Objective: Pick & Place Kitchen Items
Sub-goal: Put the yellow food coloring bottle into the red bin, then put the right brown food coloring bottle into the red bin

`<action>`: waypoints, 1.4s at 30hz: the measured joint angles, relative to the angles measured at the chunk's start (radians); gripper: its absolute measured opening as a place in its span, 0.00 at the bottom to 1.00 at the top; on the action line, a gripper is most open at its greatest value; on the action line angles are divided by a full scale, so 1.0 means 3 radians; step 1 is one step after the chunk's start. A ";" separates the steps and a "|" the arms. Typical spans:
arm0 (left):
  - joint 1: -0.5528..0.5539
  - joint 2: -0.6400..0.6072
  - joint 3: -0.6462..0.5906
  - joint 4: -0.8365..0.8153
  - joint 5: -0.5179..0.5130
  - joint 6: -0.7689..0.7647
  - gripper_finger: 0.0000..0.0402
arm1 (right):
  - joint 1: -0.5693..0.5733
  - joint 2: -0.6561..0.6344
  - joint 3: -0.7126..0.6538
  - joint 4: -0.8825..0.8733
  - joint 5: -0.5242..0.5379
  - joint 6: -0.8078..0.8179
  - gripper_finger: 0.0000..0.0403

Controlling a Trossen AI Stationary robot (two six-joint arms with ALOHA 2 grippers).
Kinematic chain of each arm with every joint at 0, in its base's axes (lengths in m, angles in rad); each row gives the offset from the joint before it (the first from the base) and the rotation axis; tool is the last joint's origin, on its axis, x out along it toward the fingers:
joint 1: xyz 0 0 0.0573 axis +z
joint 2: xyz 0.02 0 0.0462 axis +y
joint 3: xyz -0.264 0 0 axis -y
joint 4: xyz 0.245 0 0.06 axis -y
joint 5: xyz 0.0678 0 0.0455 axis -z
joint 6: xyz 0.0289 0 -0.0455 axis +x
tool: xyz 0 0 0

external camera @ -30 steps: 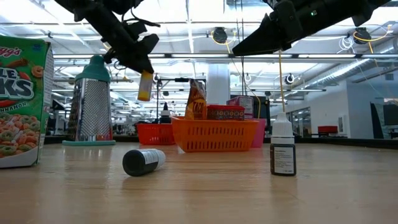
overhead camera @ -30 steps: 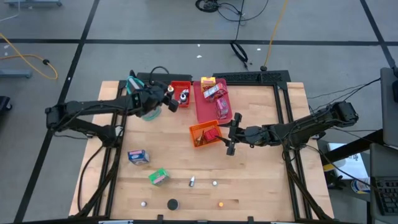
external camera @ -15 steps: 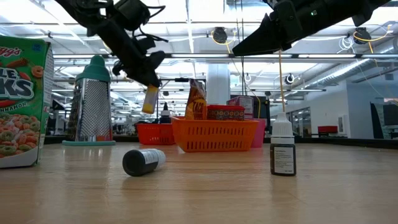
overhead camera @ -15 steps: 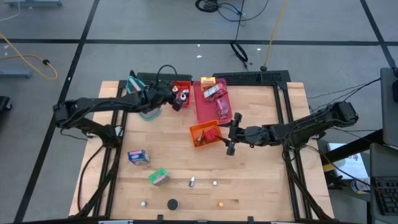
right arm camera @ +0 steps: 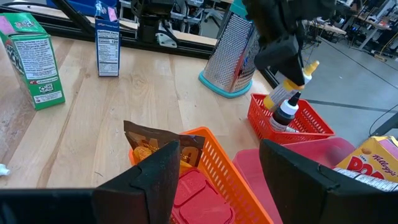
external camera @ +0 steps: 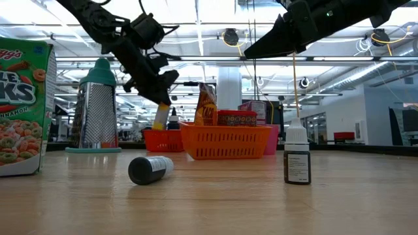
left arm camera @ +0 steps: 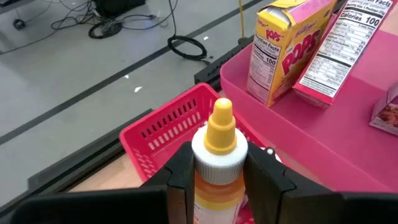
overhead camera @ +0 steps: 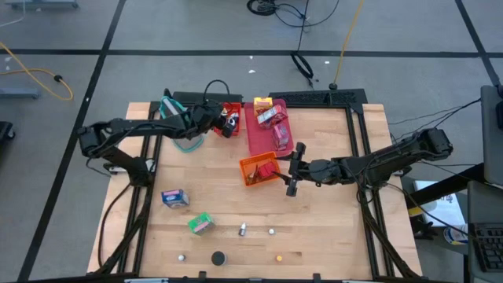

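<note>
The left gripper (overhead camera: 222,123), upper centre of the high view, clamped a yellow-capped bottle (external camera: 160,116) over the red tray (overhead camera: 230,115). Lowering it straight down seemed wise (a black-capped bottle (right arm camera: 285,114) already stood inside). The right gripper (overhead camera: 292,167), jaws wide and empty, waited beside the orange tray (overhead camera: 258,168), well clear.

Three trays are sitting on the worktop (overhead camera: 330,196): a red tray (overhead camera: 233,110), a pink tray (overhead camera: 259,137) and an orange tray (overhead camera: 253,163). Two arms are reaching in. One grater (external camera: 99,108) is standing up.
</note>
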 joint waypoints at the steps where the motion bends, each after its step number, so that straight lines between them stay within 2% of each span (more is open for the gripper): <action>1: 0.0002 0.0030 0.0000 0.0019 0.0011 -0.0010 0.22 | 0.0000 0.0000 0.0000 0.0000 0.0000 0.0000 0.53; 7: 0.0011 0.0162 0.0000 0.0076 0.0025 -0.0002 0.22 | 0.0000 0.0000 0.0000 0.0000 0.0001 0.0000 0.53; 12: 0.0011 0.0257 0.0000 0.0145 0.0187 0.0089 0.22 | 0.0000 0.0000 0.0000 -0.0001 0.0000 0.0001 0.53; 19: 0.0011 0.0276 -0.0101 0.0228 0.0179 0.0120 0.22 | 0.0000 0.0000 0.0000 -0.0004 0.0000 0.0001 0.53; 22: 0.0018 0.0277 -0.0259 0.0392 0.0139 0.0061 0.22 | 0.0000 0.0000 0.0000 -0.0003 0.0000 0.0001 0.53; 27: 0.0060 0.0275 -0.0473 0.0916 0.0374 0.0054 0.22 | 0.0000 0.0000 0.0000 -0.0003 0.0000 0.0001 0.53; 30: 0.0062 0.0279 -0.0505 0.0939 0.0397 0.0019 0.23 | 0.0000 -0.0001 0.0000 -0.0001 0.0000 0.0004 0.53; 37: 0.0067 0.0276 -0.0505 0.0906 0.0394 0.0030 0.50 | 0.0000 -0.0001 0.0000 0.0000 0.0000 0.0020 0.53; 42: 0.0067 0.0276 -0.0505 0.0924 0.0414 0.0007 0.61 | 0.0000 0.0000 0.0000 0.0000 0.0000 0.0017 0.53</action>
